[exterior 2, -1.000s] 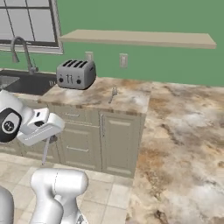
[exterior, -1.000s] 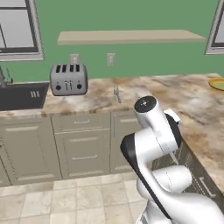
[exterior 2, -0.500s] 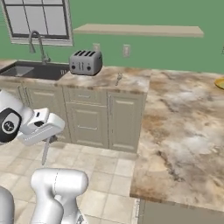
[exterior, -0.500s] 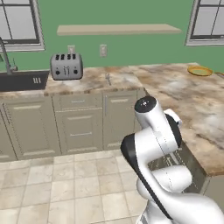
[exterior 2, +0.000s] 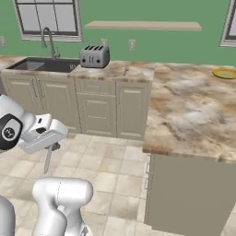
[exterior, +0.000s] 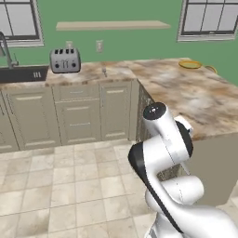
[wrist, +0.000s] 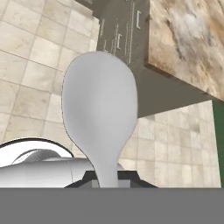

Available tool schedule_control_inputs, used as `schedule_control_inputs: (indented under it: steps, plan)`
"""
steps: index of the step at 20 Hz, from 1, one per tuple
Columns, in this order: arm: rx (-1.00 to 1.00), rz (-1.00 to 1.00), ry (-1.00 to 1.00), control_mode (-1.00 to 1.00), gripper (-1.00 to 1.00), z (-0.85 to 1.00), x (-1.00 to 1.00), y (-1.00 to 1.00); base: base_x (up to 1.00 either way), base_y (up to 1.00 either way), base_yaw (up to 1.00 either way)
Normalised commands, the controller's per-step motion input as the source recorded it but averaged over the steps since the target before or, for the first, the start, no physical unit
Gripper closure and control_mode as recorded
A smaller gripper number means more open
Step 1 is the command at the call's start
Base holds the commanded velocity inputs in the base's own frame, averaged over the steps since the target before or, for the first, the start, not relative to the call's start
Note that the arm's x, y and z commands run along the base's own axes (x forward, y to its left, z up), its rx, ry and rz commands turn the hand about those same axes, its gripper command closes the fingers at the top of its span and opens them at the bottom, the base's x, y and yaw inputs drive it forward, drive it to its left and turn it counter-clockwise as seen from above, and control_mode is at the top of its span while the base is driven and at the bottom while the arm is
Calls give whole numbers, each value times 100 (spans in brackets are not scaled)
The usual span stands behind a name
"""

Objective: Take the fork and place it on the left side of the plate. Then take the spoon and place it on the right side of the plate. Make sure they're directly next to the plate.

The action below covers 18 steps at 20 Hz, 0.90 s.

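One spoon [wrist: 99, 114] clamped in hand [exterior 2: 49, 154], bowl toward camera. One plate [exterior: 190, 64] on surface [exterior: 186, 93] at 1 o'clock. One toaster [exterior: 65, 60].

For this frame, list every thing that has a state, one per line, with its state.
spoon: held by its handle, hanging over the floor, off the counter.
gripper: shut on the spoon.
plate: flat on the counter, far end, nothing on it.
fork: lying on the counter near the toaster.
cabinet doors: closed.
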Motion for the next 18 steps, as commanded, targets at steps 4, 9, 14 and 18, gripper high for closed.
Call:
schedule_control_inputs:
  steps: [4, 9, 14, 18]
  plan:
    - [0, 0, 0, 100, 100, 0, 0, 0, -70, -1, -5]
    - [0, 0, 0, 100, 100, 0, 0, 0, -3, -58, 2]
    - [0, 0, 0, 100, 100, 0, 0, 0, 6, -99, 8]
    - [0, 0, 0, 100, 100, 0, 0, 0, 10, -100, 8]
